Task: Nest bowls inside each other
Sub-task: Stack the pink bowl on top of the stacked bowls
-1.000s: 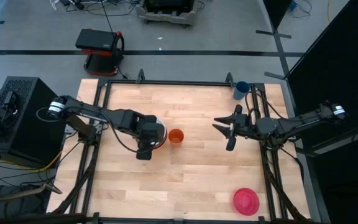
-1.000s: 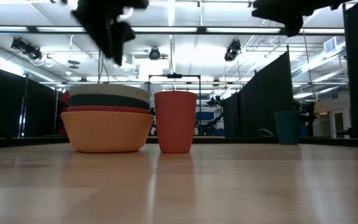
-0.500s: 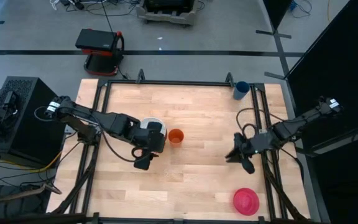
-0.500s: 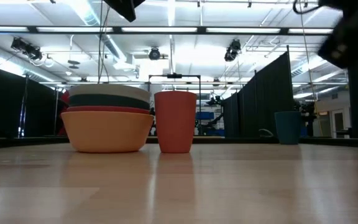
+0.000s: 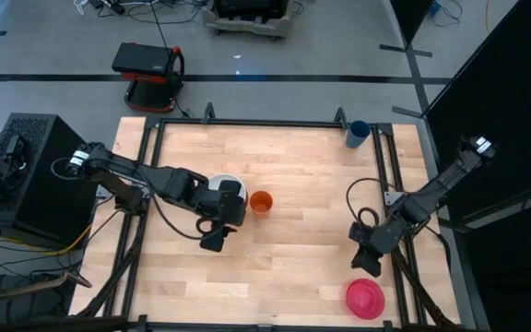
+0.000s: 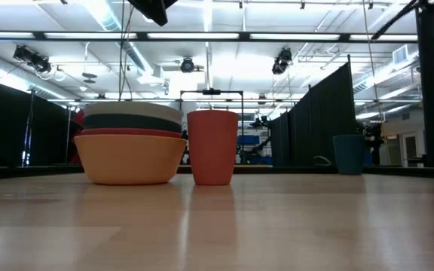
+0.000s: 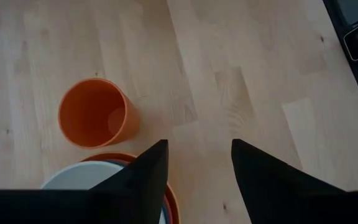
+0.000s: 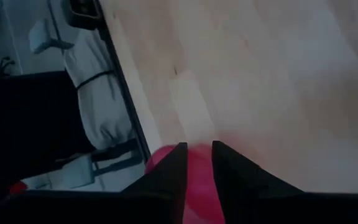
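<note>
On the tabletop [image 5: 293,267], four bowls [image 6: 130,147] are nested beside the orange cup [image 5: 261,202]; the magenta bowl [image 5: 365,298] is left, approached by the narrowly open right hand [image 5: 365,265]; the left hand [image 5: 212,242] is held open

Both arms are built from dark, near-black segments, and a white band with small dark markings is seen near the base joint of each. Black cables are looped along the left arm [image 5: 146,175] and the right arm [image 5: 431,189], hanging free in thin curves beside the links. Each arm is ended by two matte black fingers [image 7: 148,171] of flat, tapering, pointed shape.
</note>
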